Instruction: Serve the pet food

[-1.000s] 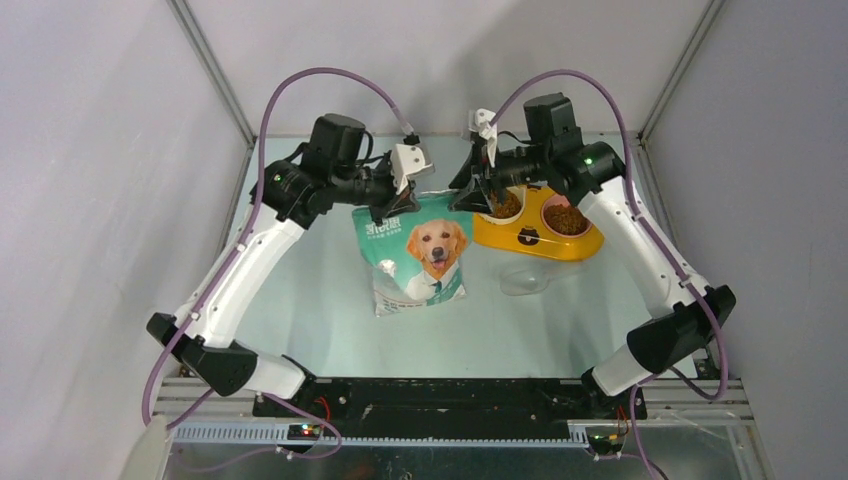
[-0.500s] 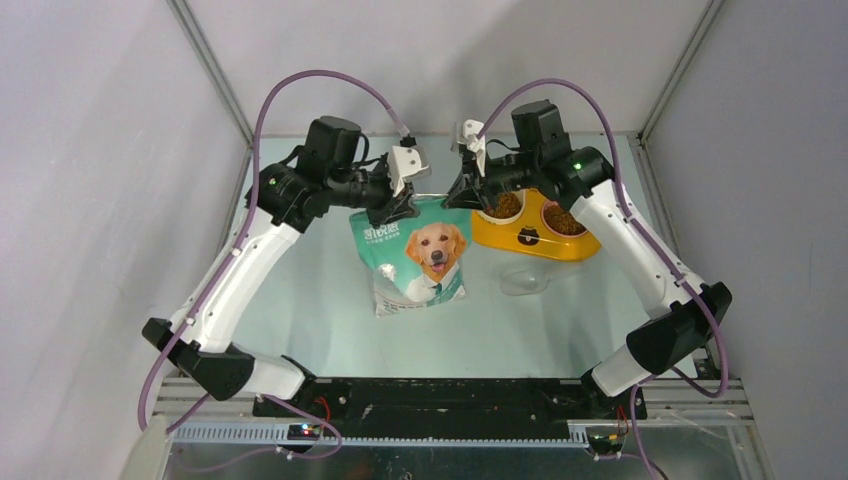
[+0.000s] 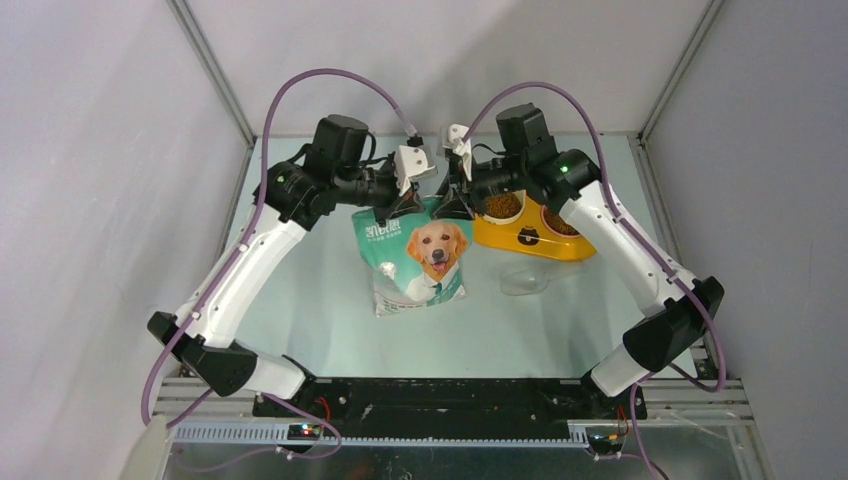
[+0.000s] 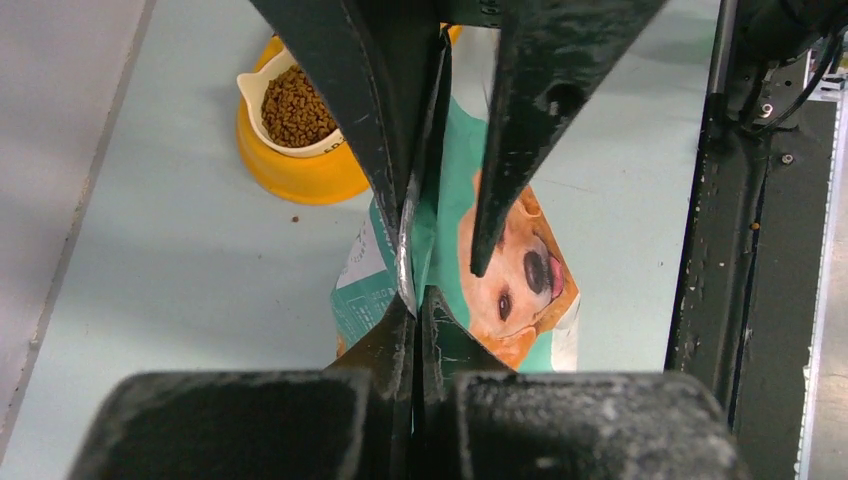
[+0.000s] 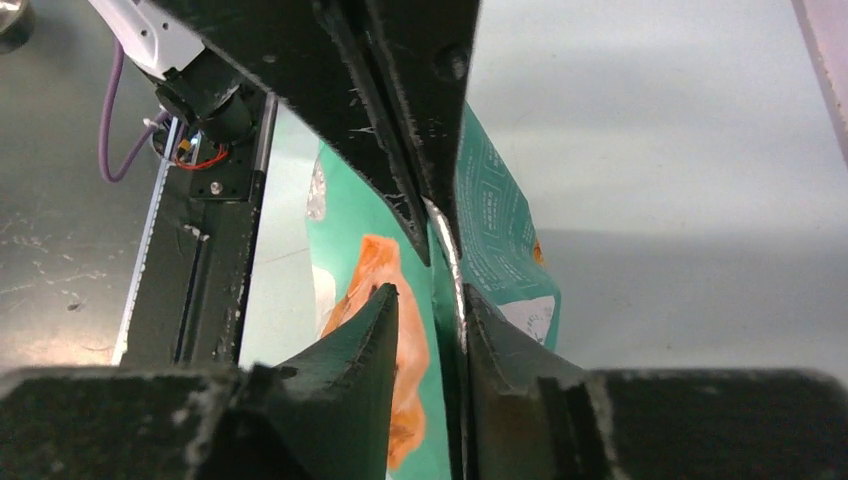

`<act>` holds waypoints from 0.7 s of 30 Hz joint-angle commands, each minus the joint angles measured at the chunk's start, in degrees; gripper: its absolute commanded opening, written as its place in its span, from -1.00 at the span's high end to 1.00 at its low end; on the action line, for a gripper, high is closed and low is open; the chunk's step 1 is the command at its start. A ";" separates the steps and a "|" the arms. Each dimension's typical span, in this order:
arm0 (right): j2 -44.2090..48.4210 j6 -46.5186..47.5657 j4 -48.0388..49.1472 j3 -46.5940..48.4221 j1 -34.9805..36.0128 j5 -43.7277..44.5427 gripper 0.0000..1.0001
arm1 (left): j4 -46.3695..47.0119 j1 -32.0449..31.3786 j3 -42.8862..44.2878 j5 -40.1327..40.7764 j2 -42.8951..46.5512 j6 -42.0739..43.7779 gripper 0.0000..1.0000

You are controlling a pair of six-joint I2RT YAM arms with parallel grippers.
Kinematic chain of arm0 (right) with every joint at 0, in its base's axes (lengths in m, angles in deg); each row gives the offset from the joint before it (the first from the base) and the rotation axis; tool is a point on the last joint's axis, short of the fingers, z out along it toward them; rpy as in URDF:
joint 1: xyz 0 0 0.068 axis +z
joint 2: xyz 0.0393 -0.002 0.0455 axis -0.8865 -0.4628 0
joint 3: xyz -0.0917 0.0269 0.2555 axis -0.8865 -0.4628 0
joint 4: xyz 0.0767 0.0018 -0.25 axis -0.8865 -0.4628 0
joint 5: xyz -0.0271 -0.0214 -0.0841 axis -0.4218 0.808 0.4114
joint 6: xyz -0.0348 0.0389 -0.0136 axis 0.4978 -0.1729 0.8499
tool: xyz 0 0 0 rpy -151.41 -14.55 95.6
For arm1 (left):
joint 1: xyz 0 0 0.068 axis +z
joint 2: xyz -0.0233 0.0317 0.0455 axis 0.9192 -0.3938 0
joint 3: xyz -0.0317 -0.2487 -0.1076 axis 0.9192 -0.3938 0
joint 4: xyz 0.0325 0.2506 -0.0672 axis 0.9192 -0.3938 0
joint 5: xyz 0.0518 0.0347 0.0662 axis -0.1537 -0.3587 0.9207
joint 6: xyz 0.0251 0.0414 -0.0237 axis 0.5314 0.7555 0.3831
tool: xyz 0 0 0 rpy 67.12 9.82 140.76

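the left gripper point(image 4: 415, 300) was pinched tight on the top seam of the teal-and-white bag printed with a golden dog point(image 3: 415, 262), holding it up over the pale green table point(image 3: 320, 320). the right gripper point(image 5: 425, 295) sat partway open astride that same seam (one finger on each side, gripping nothing). the small brown kibble pellets point(image 3: 503, 206) lay heaped in both bowls of the yellow plastic double-bowl feeder point(image 3: 535, 246), just right of the bag.
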 commanded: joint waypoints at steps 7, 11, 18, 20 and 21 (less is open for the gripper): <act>-3.00 -2.75 3.32 4.53 0.53 -2.35 1.00 | 0.07 -0.41 -0.53 2.47 3.78 2.27 0.44; -2.17 -3.51 3.44 4.48 -0.60 -2.54 1.00 | -1.94 0.26 -5.18 5.89 8.19 4.55 0.32; -1.80 -1.54 1.82 4.33 -0.20 -2.88 0.99 | -3.33 1.68 -9.67 11.02 12.38 5.88 0.94; -1.97 -0.08 0.70 4.39 0.61 -3.19 0.65 | -2.63 1.92 -9.94 11.46 13.03 5.58 0.99; -2.23 0.69 0.16 4.47 1.69 -3.00 0.41 | -2.35 2.03 -9.86 11.25 13.02 5.12 1.00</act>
